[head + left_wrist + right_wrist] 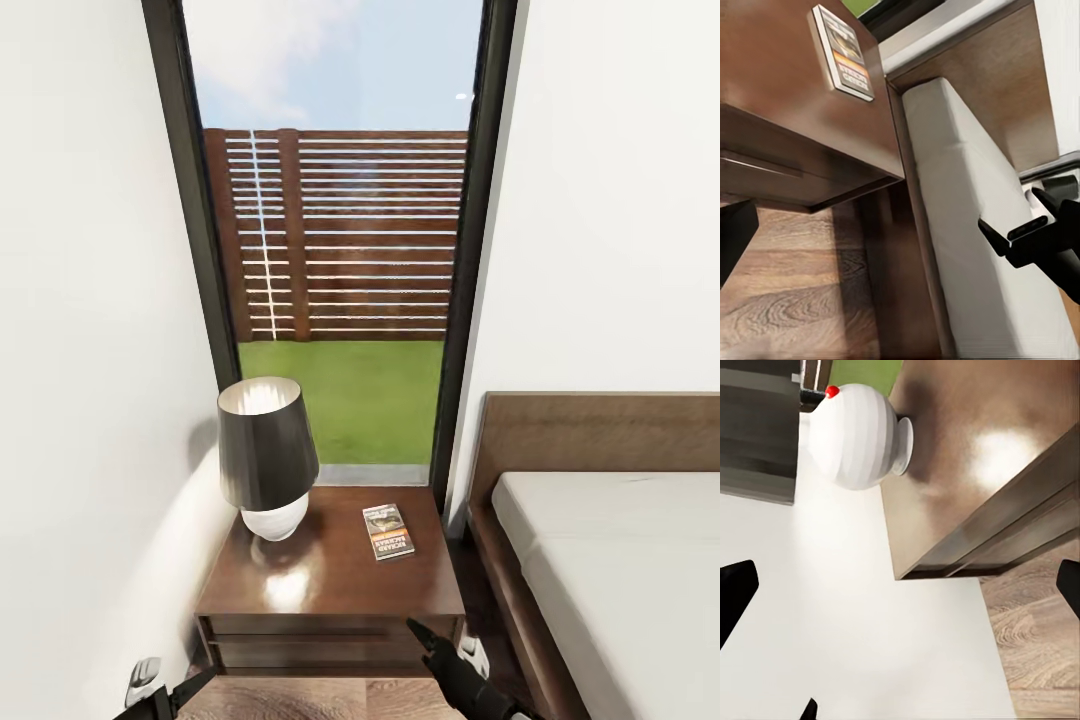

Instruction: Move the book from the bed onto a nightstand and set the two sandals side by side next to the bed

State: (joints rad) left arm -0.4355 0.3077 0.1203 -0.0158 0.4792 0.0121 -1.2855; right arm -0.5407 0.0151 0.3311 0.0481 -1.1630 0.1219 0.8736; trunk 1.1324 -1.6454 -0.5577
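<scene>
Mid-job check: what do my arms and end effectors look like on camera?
Both are matte black. In the head view the left arm and right arm each carry a small silver-white piece near the wrist. The right end effector has two slim, angular black fingers; the left end effector's finger is a plain black wedge. I can make out no cables or markings.

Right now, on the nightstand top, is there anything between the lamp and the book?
No. In the head view, only bare glossy wood of the nightstand lies between the lamp and the book.
</scene>
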